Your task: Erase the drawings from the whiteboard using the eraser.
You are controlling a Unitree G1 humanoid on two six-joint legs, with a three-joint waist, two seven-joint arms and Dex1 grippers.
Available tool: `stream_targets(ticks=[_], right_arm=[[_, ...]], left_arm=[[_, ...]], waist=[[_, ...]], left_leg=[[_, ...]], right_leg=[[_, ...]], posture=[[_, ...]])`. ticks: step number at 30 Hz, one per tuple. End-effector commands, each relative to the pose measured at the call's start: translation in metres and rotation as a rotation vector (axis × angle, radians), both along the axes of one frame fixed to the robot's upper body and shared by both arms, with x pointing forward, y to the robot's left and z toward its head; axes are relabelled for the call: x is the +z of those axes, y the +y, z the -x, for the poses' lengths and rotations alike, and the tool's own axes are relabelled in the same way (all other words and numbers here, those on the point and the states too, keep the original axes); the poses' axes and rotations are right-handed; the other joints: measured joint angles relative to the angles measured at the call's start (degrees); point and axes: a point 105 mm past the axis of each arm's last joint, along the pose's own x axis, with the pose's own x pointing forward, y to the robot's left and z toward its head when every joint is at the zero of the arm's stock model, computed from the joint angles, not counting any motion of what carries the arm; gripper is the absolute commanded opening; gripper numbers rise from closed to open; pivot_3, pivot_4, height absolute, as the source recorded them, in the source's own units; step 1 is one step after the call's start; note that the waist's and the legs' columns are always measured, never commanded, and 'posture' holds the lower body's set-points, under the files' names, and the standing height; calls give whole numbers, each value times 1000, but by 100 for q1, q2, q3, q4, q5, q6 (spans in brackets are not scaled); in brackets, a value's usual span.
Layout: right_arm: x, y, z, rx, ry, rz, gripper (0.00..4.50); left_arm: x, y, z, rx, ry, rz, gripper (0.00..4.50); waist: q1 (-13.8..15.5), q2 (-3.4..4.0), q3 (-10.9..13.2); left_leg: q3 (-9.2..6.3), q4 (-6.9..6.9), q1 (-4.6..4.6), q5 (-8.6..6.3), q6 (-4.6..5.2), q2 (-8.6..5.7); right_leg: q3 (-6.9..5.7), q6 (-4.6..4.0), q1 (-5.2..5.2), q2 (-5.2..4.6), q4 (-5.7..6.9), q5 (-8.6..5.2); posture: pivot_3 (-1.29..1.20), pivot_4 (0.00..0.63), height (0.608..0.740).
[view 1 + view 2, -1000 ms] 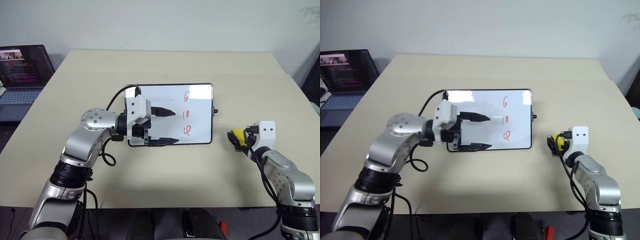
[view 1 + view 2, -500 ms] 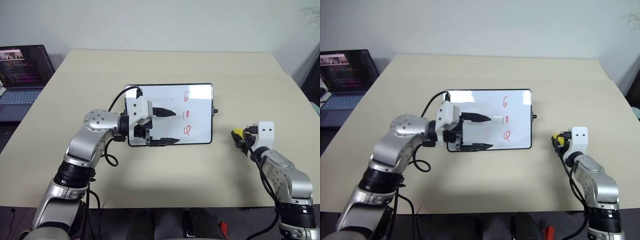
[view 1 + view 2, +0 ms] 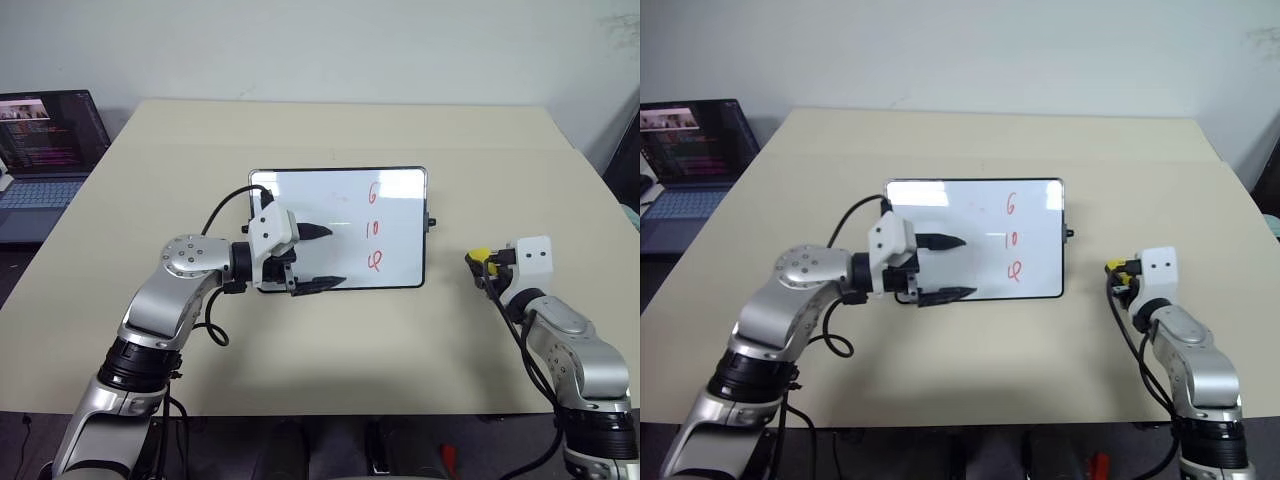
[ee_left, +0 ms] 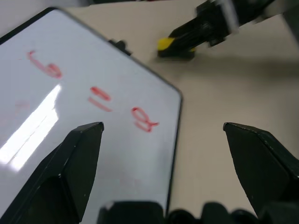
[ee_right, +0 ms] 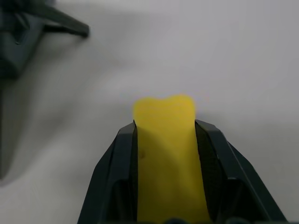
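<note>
The whiteboard [image 3: 310, 200] lies flat mid-table, black-framed, with the red drawings [image 3: 372, 228] in a column near its right end. My left gripper [image 3: 336, 257] hovers open over the board's lower left part, fingers pointing toward the drawings [image 4: 98, 95]. To the right of the board, my right gripper [image 3: 480, 265] is shut on the yellow eraser [image 3: 479, 256]. In the right wrist view the eraser [image 5: 166, 149] sits squeezed between both black fingers [image 5: 117, 172], its tip sticking out past them above the table. The left wrist view shows the eraser [image 4: 164, 44] beyond the board's corner.
A laptop [image 3: 45, 150] with a lit screen stands off the table's far left corner. Bare beige tabletop [image 3: 450, 330] surrounds the board. A black cable [image 3: 215, 325] loops from my left wrist.
My right gripper has shut on the eraser and lifted it slightly off the table. The left gripper has sunk a little and drawn leftward, away from the drawings.
</note>
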Motion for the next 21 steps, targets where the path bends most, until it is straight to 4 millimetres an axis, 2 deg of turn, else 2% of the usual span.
stream_targets(ticks=[1,5,13,17,21], right_arm=[[41,25,1,102,-195,140,1350],[67,62,-2,222,-321,179,1349],[93,119,-15,393,-422,153,1349],[99,138,-28,417,-446,168,1343],[100,147,-42,405,-453,209,1342]], left_arm=[[16,-3,-2,79,-63,39,4500],[22,-9,-11,171,-75,97,4500],[32,-8,-22,280,-47,172,4500],[37,-6,-26,313,-48,180,4500],[37,-5,-26,322,-45,165,4500]], waist=[[-1,0,0],[-11,0,0],[0,-1,0],[0,-1,-1],[2,-1,0]], left_leg=[[0,0,0,0,0,0],[-1,1,2,0,0,1],[-6,4,1,1,-1,2],[-9,5,2,1,-1,1],[-10,5,2,1,-1,4]], right_leg=[[-1,1,0,0,0,0],[0,0,0,1,4,0],[-3,-8,1,0,6,6],[-4,-9,1,-1,6,7],[-4,-10,1,-6,7,7]], posture=[[0,150,740],[0,150,740],[0,150,740],[0,150,740],[0,150,740]])
